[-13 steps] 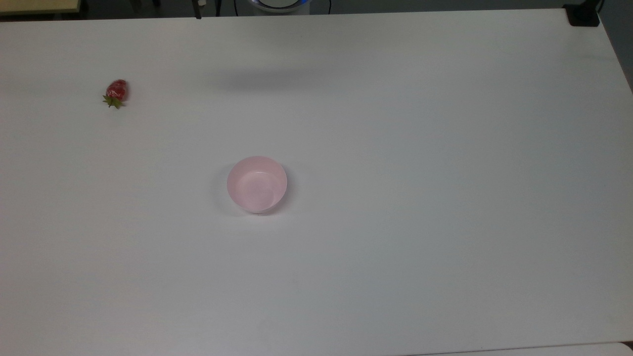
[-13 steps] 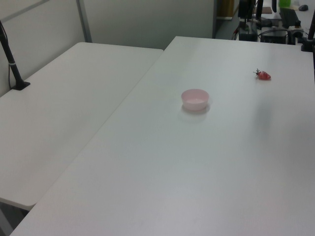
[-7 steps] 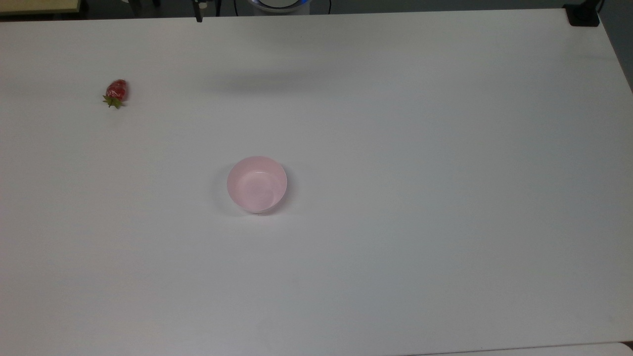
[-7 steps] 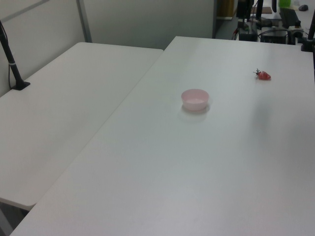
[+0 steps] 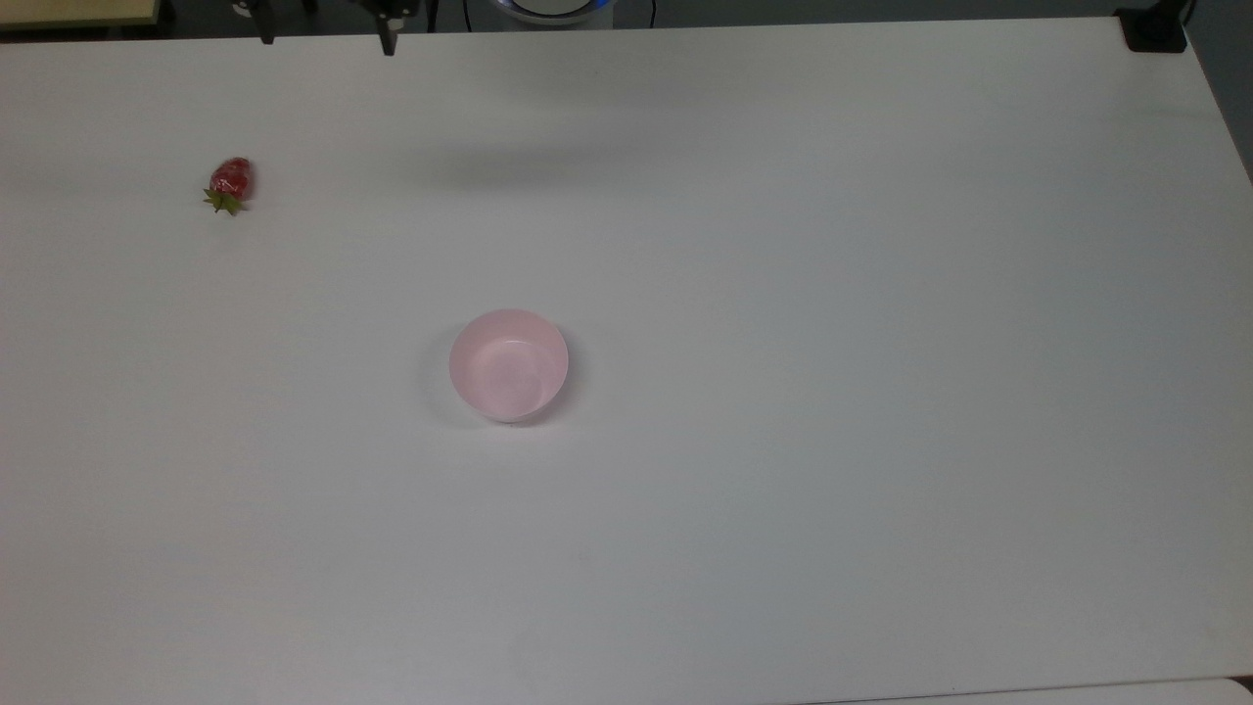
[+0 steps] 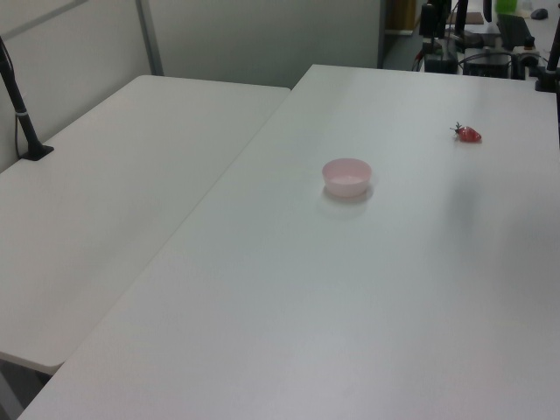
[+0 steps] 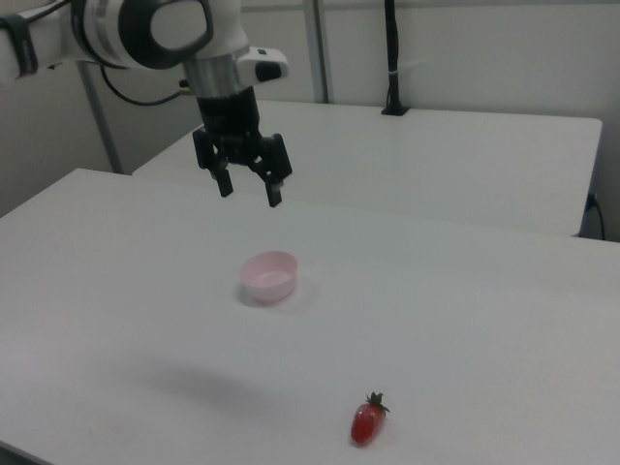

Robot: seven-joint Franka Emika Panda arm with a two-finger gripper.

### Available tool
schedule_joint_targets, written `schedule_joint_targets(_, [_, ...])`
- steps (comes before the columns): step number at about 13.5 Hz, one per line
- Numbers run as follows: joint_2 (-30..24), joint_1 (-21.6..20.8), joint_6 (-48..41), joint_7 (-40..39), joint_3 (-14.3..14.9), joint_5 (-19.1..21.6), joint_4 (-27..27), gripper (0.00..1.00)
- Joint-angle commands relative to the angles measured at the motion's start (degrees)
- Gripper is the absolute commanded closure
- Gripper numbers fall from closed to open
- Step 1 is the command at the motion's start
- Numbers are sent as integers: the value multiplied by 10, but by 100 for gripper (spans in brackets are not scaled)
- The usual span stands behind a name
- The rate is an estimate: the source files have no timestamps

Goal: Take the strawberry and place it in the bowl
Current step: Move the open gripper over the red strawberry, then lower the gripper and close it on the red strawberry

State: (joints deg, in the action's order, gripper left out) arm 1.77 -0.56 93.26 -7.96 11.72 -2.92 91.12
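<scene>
The task is at its opening step, the approach: nothing is picked up yet. The gripper (image 7: 249,188) hangs high above the table (image 5: 783,294) with its fingers spread wide and nothing between them; in the right view it appears above and behind the bowl (image 7: 268,275), well clear of it. The strawberry (image 7: 366,420) lies on its side on the table, well apart from the bowl; in the top view the strawberry (image 5: 230,183) is up and to the left of the bowl (image 5: 509,364), its green leaves pointing toward the top view's lower edge. The bowl stands upright and empty. The next move, as I judge it, calls for carrying the gripper away from the bowl to a spot over the strawberry, then lowering it so the fingers straddle the red body before closing.
</scene>
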Motion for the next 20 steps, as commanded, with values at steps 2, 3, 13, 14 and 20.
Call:
schedule_joint_targets(2, [4, 36, 3, -76, 6, -9, 36, 0])
schedule_joint_targets(3, [6, 43, 4, -99, 8, -9, 44, 0])
schedule_joint_targets(13, [103, 27, 273, -162, 145, -68, 194, 0])
schedule_joint_targets(14, [107, 27, 285, -165, 151, -68, 205, 0])
schedule_joint_targets(20, [128, 28, 367, -165, 152, -69, 274, 8])
